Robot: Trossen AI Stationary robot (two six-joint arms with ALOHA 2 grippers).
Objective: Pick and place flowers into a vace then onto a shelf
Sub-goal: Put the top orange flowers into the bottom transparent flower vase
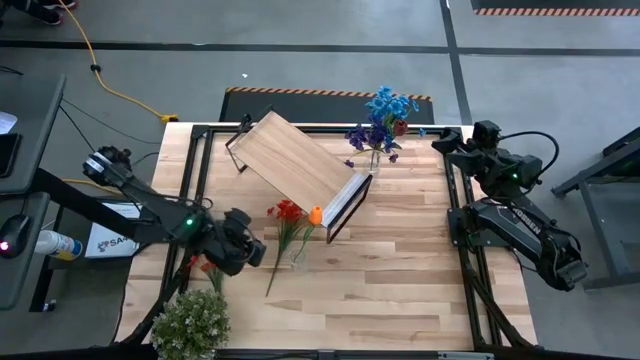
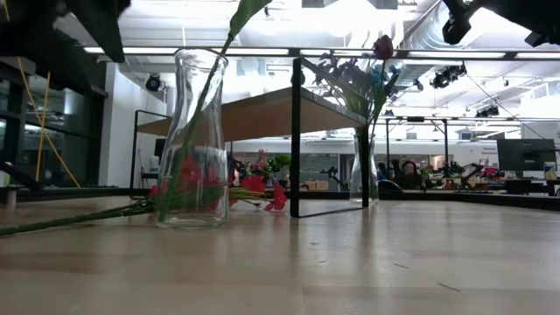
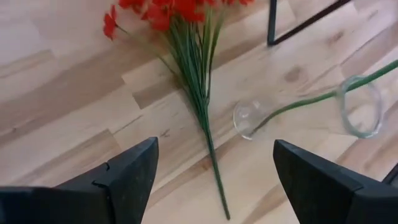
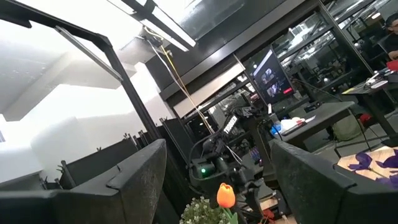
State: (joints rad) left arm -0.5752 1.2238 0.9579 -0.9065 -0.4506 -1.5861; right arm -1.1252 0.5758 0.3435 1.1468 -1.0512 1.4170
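Note:
A bunch of red flowers [image 1: 288,212] [image 3: 186,37] lies flat on the table, stalks toward the near edge. Beside it stands a clear glass vase [image 1: 300,256] [image 2: 192,140] [image 3: 298,112] holding one orange flower [image 1: 316,215] by its green stalk, which leans on the rim. My left gripper [image 1: 252,247] [image 3: 214,180] hovers open above the red bunch's stalk ends, touching nothing. A second vase [image 1: 375,157] [image 2: 363,171] with blue, purple and maroon flowers [image 1: 385,118] stands at the far edge. The shelf [image 1: 300,165] [image 2: 271,114] stands slantwise between them. My right gripper [image 1: 447,146] [image 4: 217,180] waits open at the far right.
A bushy pale-green leafy clump [image 1: 190,323] sits at the near left corner. Another reddish flower [image 1: 205,268] shows under the left arm. The shelf's black frame leg [image 2: 296,140] [image 3: 292,28] stands close behind the near vase. Bare planks [image 1: 400,270] lie toward the near right.

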